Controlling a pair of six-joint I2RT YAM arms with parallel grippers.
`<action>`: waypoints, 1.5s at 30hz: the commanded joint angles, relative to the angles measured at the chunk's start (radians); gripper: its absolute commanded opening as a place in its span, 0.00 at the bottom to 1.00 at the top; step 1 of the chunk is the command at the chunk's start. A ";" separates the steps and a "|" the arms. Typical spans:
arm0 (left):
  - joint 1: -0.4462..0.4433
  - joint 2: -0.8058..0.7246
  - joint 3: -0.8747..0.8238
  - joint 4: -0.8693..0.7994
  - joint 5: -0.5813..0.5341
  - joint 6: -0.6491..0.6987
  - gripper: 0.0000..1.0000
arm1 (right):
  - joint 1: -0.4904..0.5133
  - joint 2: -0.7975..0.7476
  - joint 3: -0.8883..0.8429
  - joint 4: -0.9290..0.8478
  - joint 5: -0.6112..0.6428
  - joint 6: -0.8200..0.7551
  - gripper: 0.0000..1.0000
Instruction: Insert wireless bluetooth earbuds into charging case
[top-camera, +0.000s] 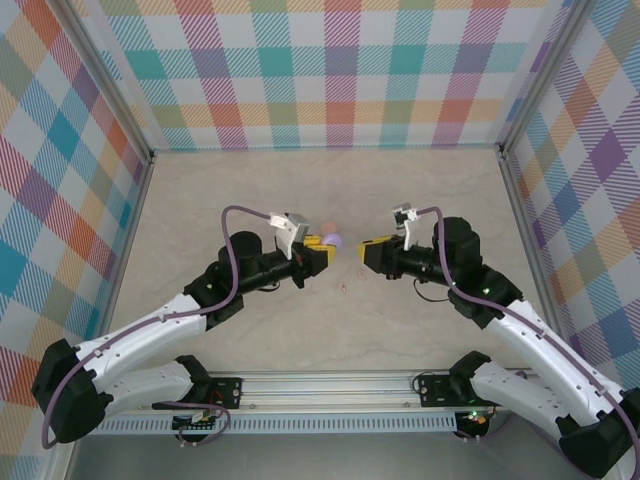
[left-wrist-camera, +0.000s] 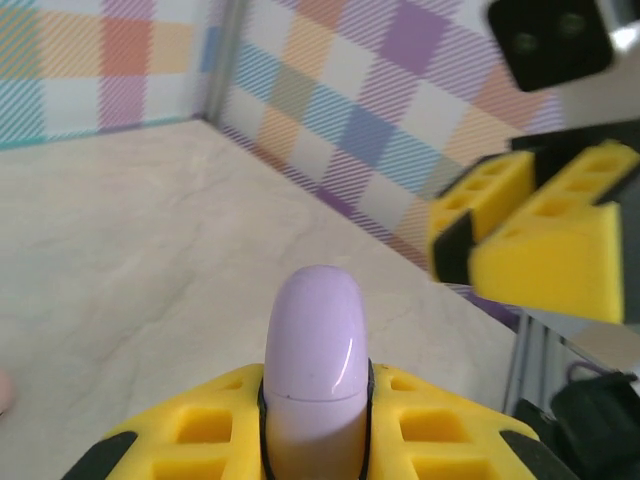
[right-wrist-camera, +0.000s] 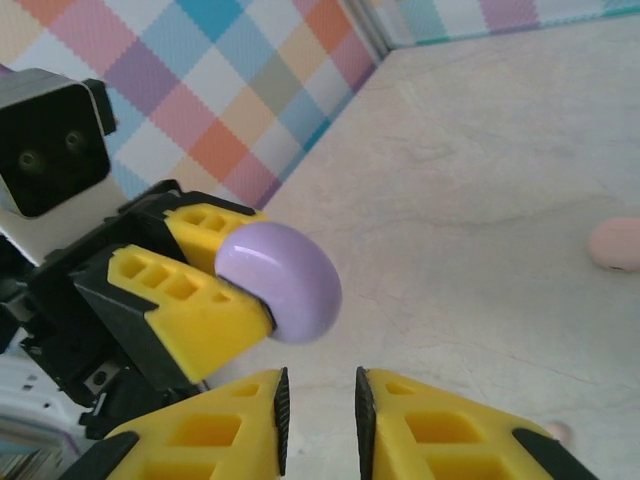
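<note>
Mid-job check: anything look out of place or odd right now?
Nothing spilled or broken. One oddity: the purple case, clamped in the left gripper, looks closed, so no earbud could go in yet. The right gripper faces it, jaws slightly apart, holding nothing.

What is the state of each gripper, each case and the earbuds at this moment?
left gripper: shut on the purple case.
purple case: lid closed, held off the table.
right gripper: slightly open, empty, facing the purple case.
pink case: lying on the table; lid state unclear.
earbuds: tiny, loose on the table, outside any case.
</note>
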 joint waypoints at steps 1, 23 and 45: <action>0.058 0.035 0.068 -0.106 -0.138 -0.097 0.03 | 0.003 0.012 0.052 -0.090 0.113 -0.038 0.26; 0.426 0.806 0.586 -0.514 0.049 -0.213 0.02 | 0.003 0.023 0.066 -0.170 0.160 -0.065 0.27; 0.490 1.080 0.765 -0.676 0.011 -0.175 0.40 | 0.003 0.036 0.059 -0.187 0.189 -0.059 0.29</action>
